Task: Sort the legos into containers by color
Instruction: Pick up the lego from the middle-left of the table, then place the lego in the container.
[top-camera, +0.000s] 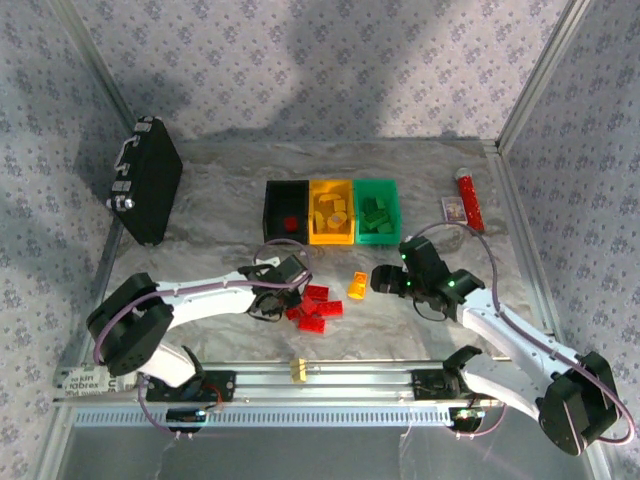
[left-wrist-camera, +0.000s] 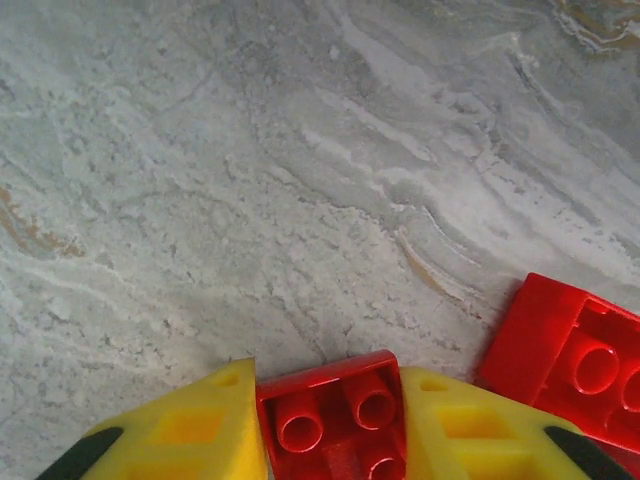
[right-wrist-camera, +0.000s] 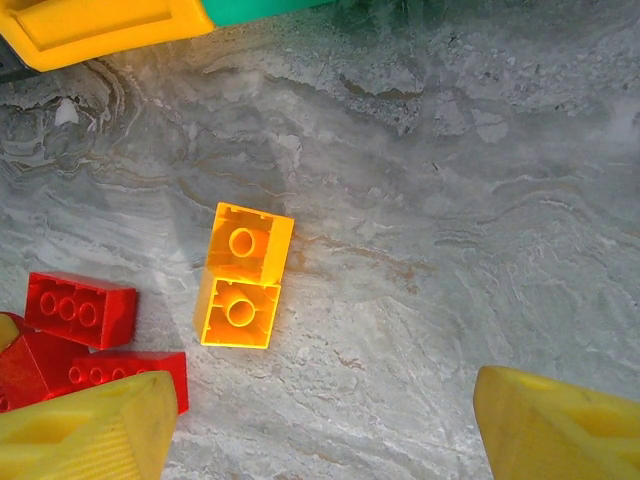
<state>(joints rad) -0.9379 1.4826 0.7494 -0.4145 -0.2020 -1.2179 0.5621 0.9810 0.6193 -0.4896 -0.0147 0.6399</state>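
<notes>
Left jaws around red lego (left-wrist-camera: 335, 420)

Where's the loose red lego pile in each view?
Top external: red pile centre-front.
Left wrist: bottom edge, one red brick between the left gripper's fingers, another at right.
Right wrist: pile lower left.
Shared landmark: orange legos right of the pile, top and right wrist.
</notes>
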